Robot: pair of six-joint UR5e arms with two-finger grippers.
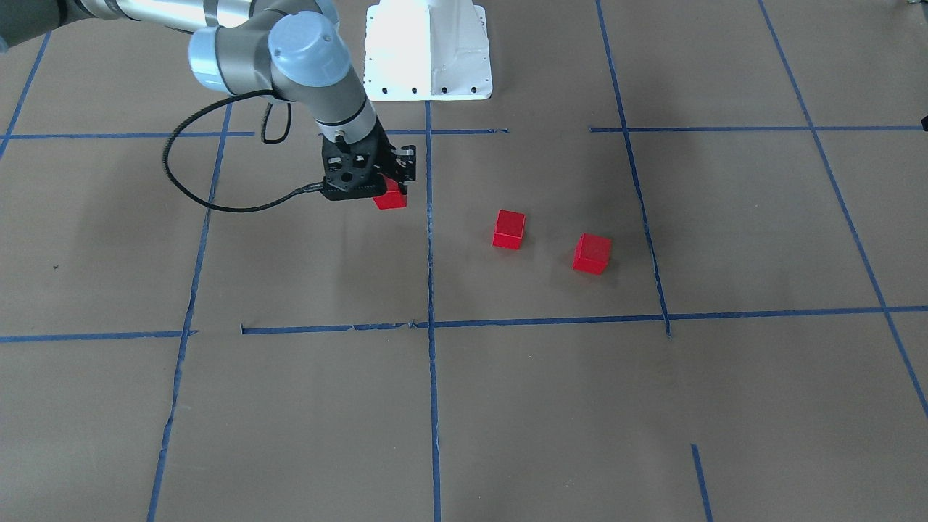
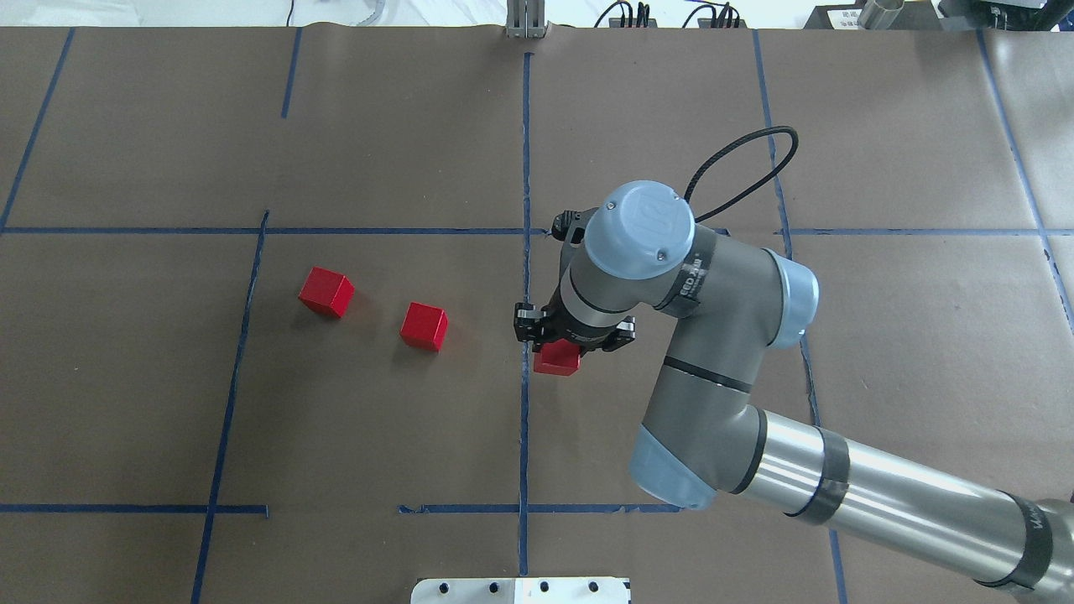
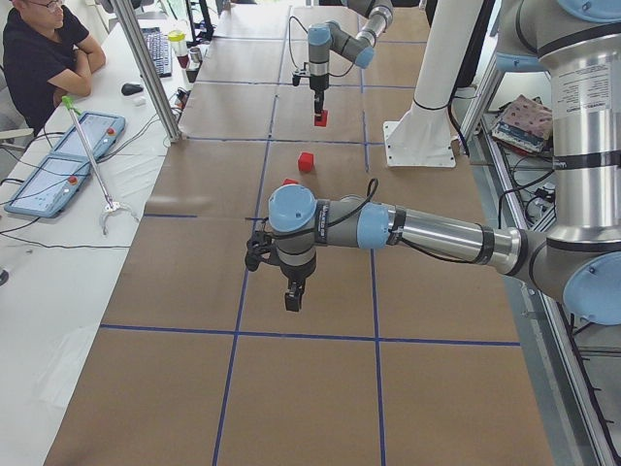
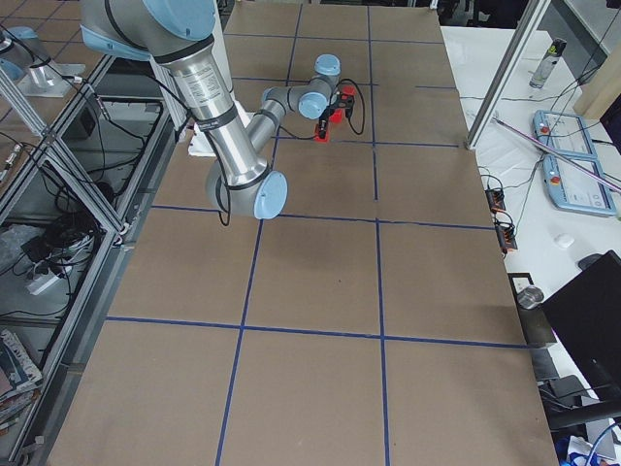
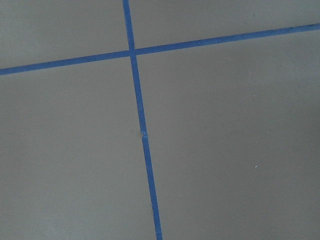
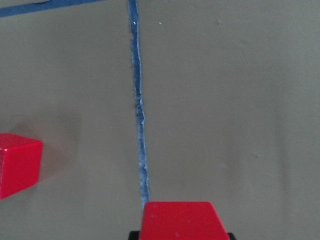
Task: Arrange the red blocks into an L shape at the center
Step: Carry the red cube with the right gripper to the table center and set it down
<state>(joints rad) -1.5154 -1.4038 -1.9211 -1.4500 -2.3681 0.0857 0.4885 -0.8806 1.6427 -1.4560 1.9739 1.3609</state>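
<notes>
My right gripper (image 2: 560,344) is shut on one red block (image 2: 557,359), held low over the paper just right of the vertical blue tape line (image 2: 524,419) in the center square (image 2: 377,419). The right wrist view shows this block (image 6: 182,220) at its bottom edge. Two more red blocks lie loose and apart in the center square's left half, one nearer the line (image 2: 424,326) and one farther left (image 2: 326,292). In the front view these are the middle block (image 1: 509,229) and the right block (image 1: 592,253). My left gripper (image 3: 292,301) hangs over bare paper away from the blocks; it is open.
The white robot base (image 1: 428,51) stands at the table's near edge. A black cable (image 2: 738,168) loops off the right wrist. A seated person (image 3: 39,49) and tablets are beside the table in the left view. The left wrist view shows only paper and crossing tape (image 5: 132,52).
</notes>
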